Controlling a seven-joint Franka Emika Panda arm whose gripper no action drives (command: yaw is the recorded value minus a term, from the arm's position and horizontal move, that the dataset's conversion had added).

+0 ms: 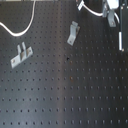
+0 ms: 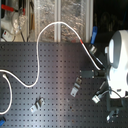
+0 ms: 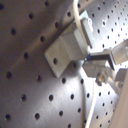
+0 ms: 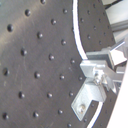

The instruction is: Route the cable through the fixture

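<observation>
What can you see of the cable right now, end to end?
The cable is a long, thin, white, flexible cord lying on the black perforated board. In the second exterior view it loops from the second exterior view's left edge, arcs up across the board's far edge, then runs down toward the arm, with a short red mark near that end. In the second wrist view it curves past a metal clip; contact there is unclear.

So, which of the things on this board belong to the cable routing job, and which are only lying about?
For the job:
- cable
- fixture, the kinked clip by the gripper

Also fixtures for the cable:
- two-pronged clip
- slim straight clip
</observation>
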